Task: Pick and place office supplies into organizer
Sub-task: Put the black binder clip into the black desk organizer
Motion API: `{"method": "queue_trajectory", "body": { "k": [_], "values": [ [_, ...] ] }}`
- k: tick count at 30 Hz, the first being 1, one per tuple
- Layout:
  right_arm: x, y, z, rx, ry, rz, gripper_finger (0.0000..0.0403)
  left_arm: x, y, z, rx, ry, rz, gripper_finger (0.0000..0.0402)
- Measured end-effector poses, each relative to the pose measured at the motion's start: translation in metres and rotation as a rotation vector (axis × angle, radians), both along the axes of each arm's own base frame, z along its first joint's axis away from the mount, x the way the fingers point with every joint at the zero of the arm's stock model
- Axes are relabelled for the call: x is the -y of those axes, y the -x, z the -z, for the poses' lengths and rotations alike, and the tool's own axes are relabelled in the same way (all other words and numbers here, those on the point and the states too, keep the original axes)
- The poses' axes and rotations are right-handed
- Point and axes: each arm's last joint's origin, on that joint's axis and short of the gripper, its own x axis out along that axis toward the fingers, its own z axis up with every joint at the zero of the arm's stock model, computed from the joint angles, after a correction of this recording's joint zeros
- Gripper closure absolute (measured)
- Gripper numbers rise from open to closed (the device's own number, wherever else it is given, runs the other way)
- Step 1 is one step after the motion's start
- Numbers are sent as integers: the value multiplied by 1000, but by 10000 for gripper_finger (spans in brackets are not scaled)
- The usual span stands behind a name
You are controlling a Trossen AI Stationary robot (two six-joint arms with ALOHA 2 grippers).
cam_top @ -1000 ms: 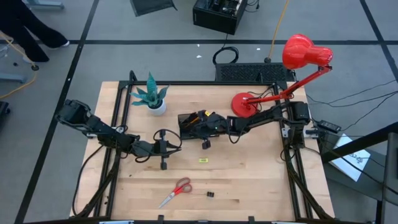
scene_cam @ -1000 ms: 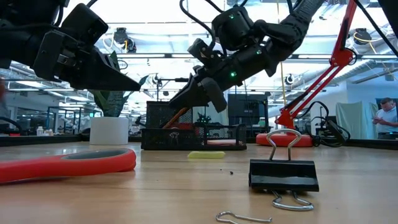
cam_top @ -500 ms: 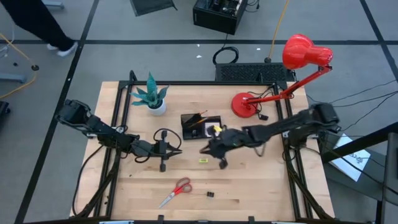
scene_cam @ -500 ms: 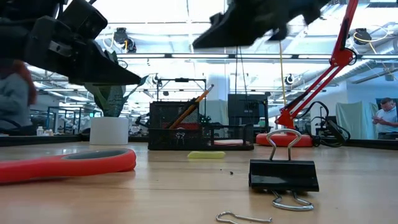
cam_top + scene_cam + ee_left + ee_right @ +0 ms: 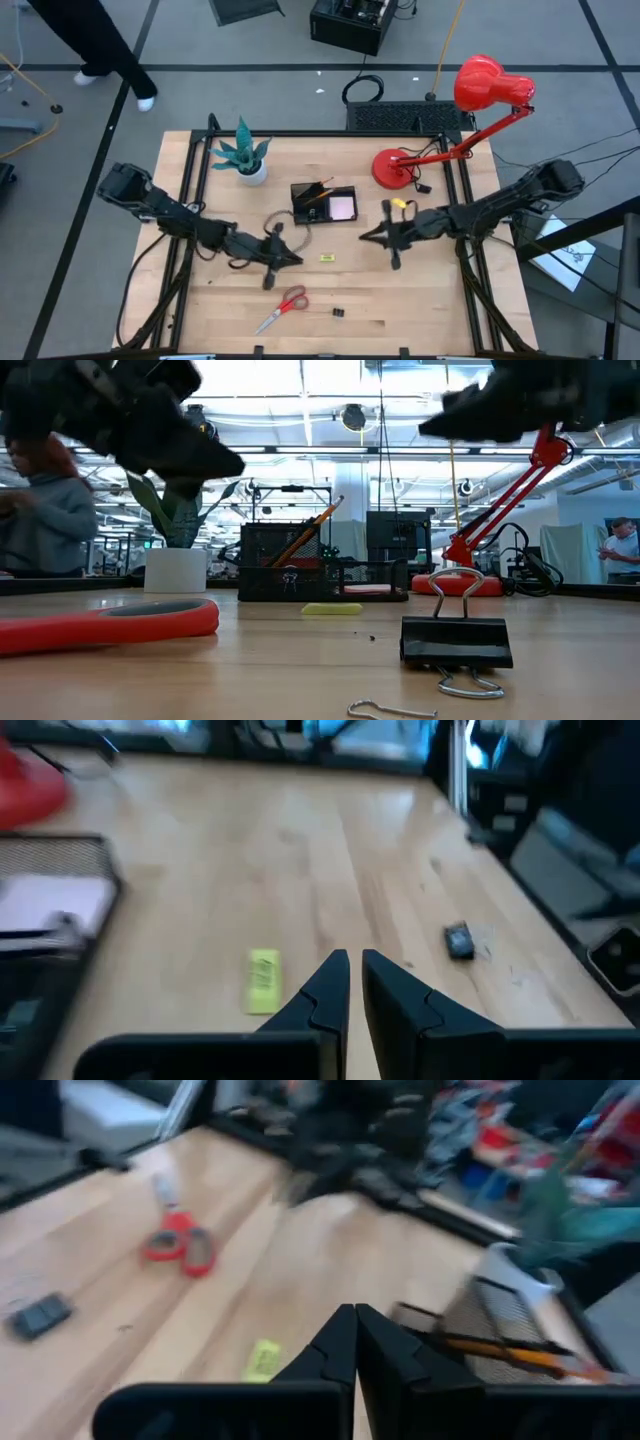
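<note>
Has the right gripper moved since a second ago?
Yes. In the high view the right gripper has pulled back from over the organizer to the wood on its right, below the lamp base.
</note>
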Motion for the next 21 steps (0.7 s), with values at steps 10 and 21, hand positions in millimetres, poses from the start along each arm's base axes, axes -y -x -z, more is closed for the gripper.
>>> {"method": "queue_trajectory", "body": {
  "k": [10, 21],
  "values": [
    [30, 26, 21, 63, -89, 124, 402, 74, -79, 3, -272, -120, 195, 364],
    [35, 26, 22, 69, -136, 160, 402, 129, -113, 8, -330, -187, 282, 325]
  ]
}}
